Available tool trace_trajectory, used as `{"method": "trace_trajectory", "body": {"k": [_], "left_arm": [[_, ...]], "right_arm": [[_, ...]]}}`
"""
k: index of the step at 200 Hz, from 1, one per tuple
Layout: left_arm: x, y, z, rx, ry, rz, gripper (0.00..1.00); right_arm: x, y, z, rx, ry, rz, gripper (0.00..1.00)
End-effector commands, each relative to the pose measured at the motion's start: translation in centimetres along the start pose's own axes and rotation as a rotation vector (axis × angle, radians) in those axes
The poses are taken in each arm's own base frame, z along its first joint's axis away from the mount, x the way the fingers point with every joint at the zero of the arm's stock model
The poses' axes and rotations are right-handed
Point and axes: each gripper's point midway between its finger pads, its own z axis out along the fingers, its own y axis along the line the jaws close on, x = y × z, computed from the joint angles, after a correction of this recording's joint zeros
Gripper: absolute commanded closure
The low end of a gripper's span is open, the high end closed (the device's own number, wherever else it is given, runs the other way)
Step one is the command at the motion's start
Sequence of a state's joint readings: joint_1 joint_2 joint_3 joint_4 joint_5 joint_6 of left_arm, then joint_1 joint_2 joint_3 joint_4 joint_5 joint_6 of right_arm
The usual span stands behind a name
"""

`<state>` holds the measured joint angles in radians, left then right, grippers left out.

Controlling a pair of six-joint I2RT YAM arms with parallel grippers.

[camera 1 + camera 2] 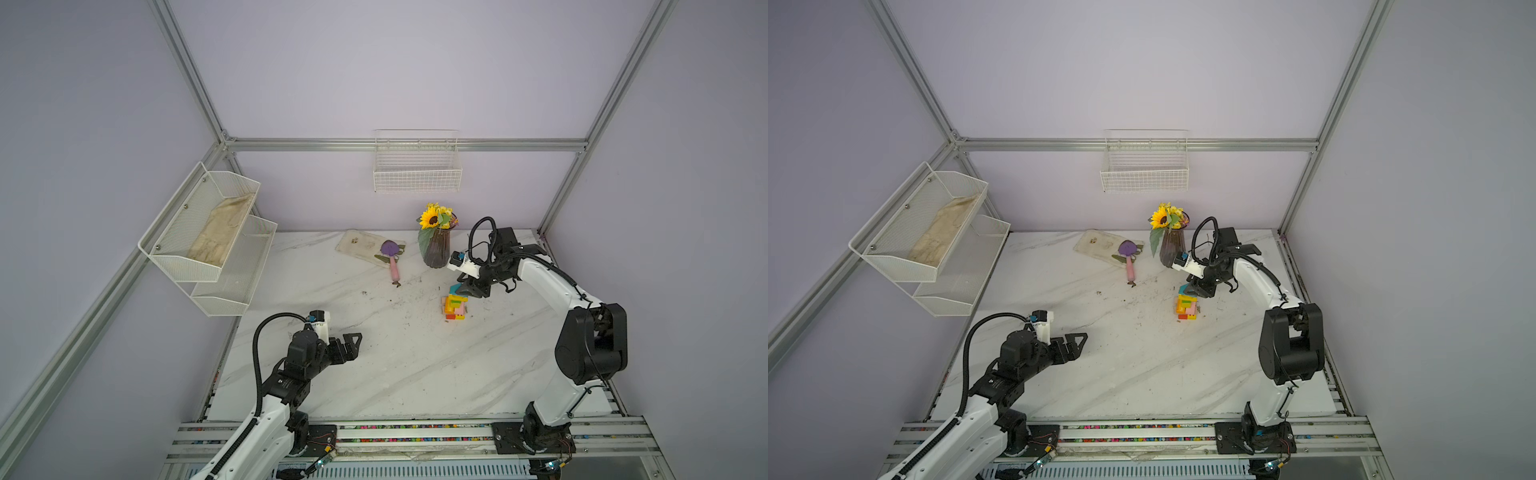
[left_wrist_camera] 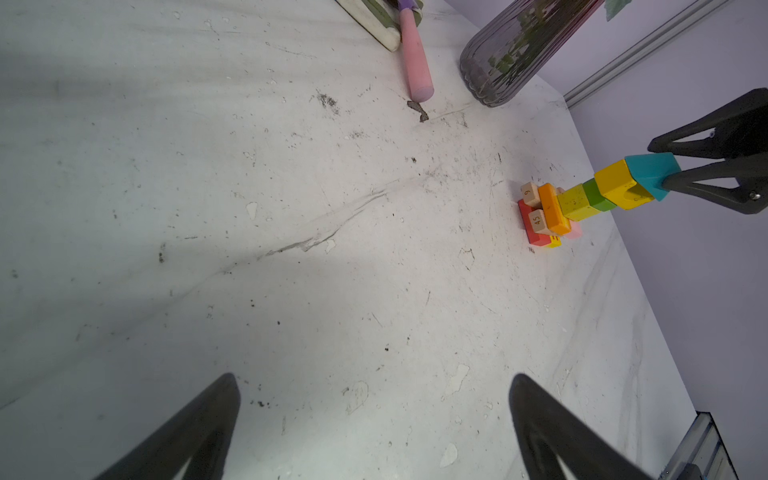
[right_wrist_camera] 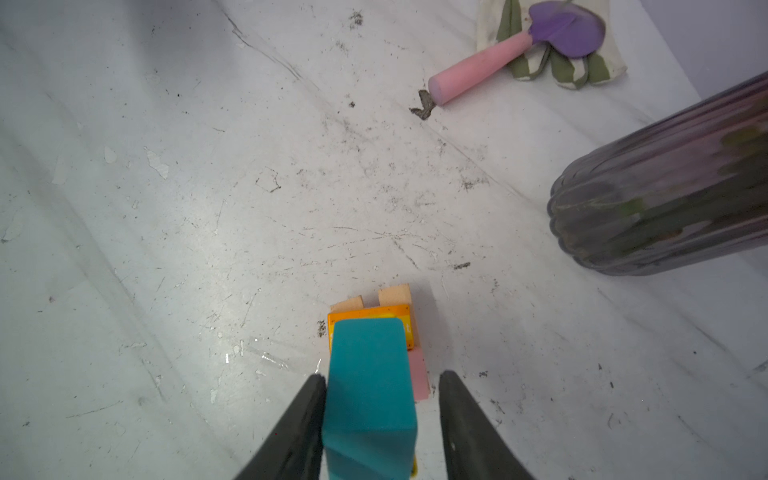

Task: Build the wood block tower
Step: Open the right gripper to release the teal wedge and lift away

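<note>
The tower of wood blocks stands right of the table's middle. It has a red base, two tan bars, orange, pink, yellow and green blocks, and a yellow arch. The teal block sits on top. My right gripper straddles the teal block. One finger lies against it and the other stands off with a gap, so the jaws are open. My left gripper hovers wide open and empty over bare table at front left.
A dark ribbed vase with a sunflower stands just behind the tower. A purple scoop with a pink handle lies on a glove at the back. A wire basket and a white shelf hang on the walls.
</note>
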<state>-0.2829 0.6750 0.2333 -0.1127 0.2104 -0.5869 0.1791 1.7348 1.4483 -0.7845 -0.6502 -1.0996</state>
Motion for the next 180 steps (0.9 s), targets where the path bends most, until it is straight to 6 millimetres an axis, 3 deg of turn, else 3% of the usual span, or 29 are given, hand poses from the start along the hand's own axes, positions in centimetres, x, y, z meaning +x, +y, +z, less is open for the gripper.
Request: {"method": "trace_trajectory", "body": {"k": [1,54,76,95,112,135,148,161,180], "left_arm": [[-1.1,-0.9,-0.1,0.035,-0.039,0.013,0.00],[-1.3,-0.6,-0.3,0.016,-0.046,0.011,0.00],[-1.4,-0.5,-0.4,0.009,-0.053,0.013,0.00],[-1.8,-0.6,-0.6,0.005,-0.070,0.017,0.00],[-2.6,-0.3,-1.0,-0.021,-0.104,0.028,0.00],[-5.0,-0.3,-1.9,-0.070,-0.194,0.066,0.00],[-6.5,-0.5,-2.6,-0.092,-0.245,0.096,0.00],[-8.3,-0.7,-3.4,-0.118,-0.315,0.136,0.00],[-10.8,-0.4,-4.4,-0.181,-0.438,0.203,0.00]], "right_arm": [[-5.3,-0.1,-3.8,0.052,-0.176,-0.046,0.51],[-12.3,-1.6,-10.9,0.317,-0.531,-0.024,0.45],[-13.3,-2.4,-13.8,0.443,-0.650,0.059,0.41],[-12.7,-3.5,-14.8,0.513,-0.685,0.196,0.39],[-10.1,-6.2,-15.8,0.662,-0.677,0.420,0.38],[-2.9,-9.1,-17.9,0.959,-0.650,0.758,0.37],[1.1,-9.0,-18.5,1.073,-0.655,0.900,0.35],[3.8,-8.2,-18.9,1.148,-0.689,0.979,0.31],[8.6,-6.7,-18.9,1.297,-0.687,1.110,0.20]]}}
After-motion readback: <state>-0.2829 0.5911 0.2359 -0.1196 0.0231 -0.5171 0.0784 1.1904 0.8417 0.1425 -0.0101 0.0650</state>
